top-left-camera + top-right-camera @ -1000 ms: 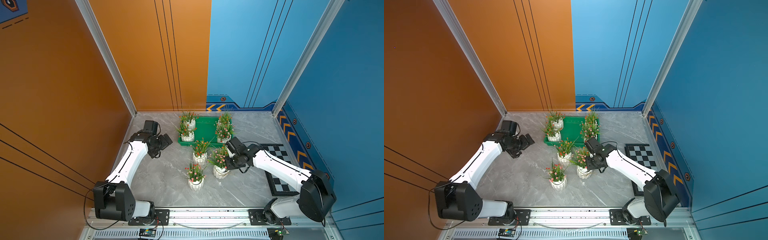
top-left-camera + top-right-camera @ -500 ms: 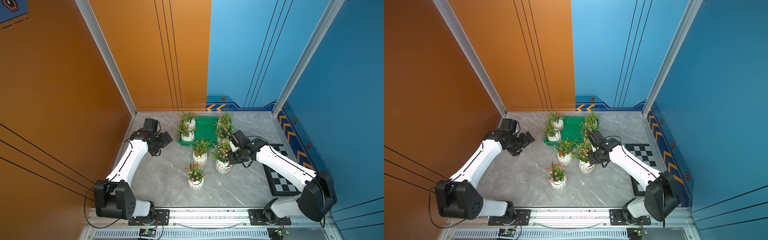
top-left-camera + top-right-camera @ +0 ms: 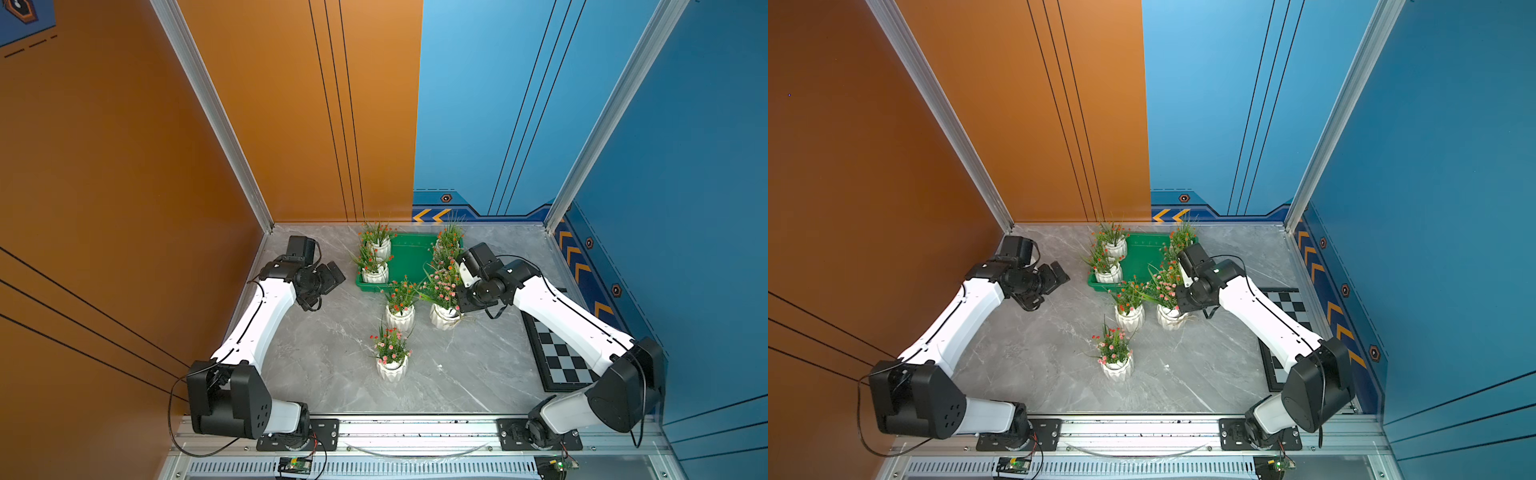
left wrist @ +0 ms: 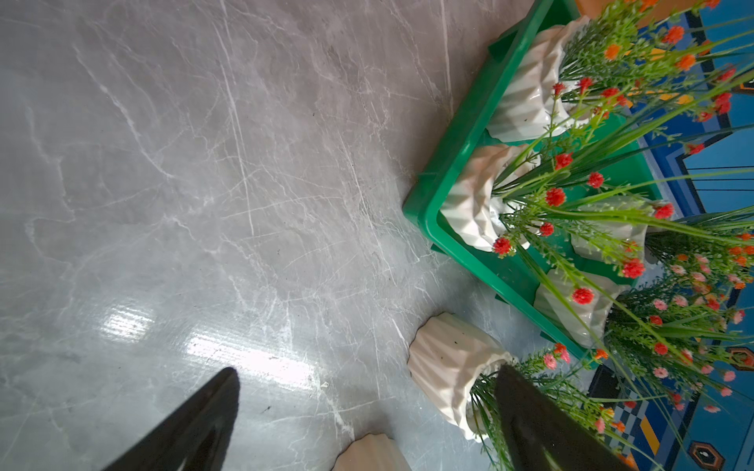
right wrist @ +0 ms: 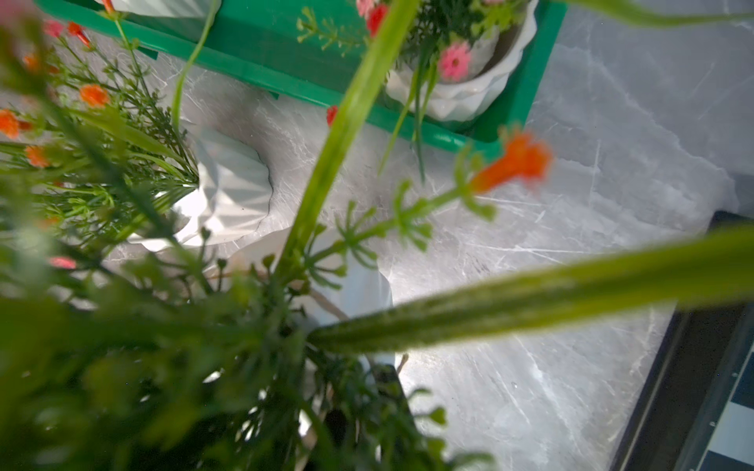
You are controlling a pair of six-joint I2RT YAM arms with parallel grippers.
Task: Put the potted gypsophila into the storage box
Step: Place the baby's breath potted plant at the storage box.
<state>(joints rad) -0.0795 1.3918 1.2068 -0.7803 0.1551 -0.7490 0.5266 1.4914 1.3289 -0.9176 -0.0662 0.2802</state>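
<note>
Across the grey table [image 3: 332,353], 7 potted gypsophila [image 3: 390,347] are listed by position from the storage box [image 3: 409,257], which lies at 12 o'clock. Inside: 4 pots, a left pair [image 3: 376,272] on its 9 o'clock side and a right pair [image 3: 448,245] on its 3 o'clock side; the middle floor is bare. Outside: pink-flowered pot [image 3: 444,319] at 5 o'clock, just off the near rim; red-flowered pot [image 3: 400,319] at 6 o'clock, beside it; front pot [image 3: 391,370] further out at 6 o'clock. Right gripper [image 3: 457,301]: buried in the pink-flowered pot's foliage, jaws together, judged clamped on the pot's rim; whether the base is off the table cannot be told. Left gripper [image 3: 338,277]: fingers spread wide, empty, at 9 o'clock of the box. Handling note: the hold is on the pot's rim, so raise the pot until its base clears the box's rim, carry it slowly toward 11 o'clock to the bare middle, keep it upright, and seat it flat before opening.
</note>
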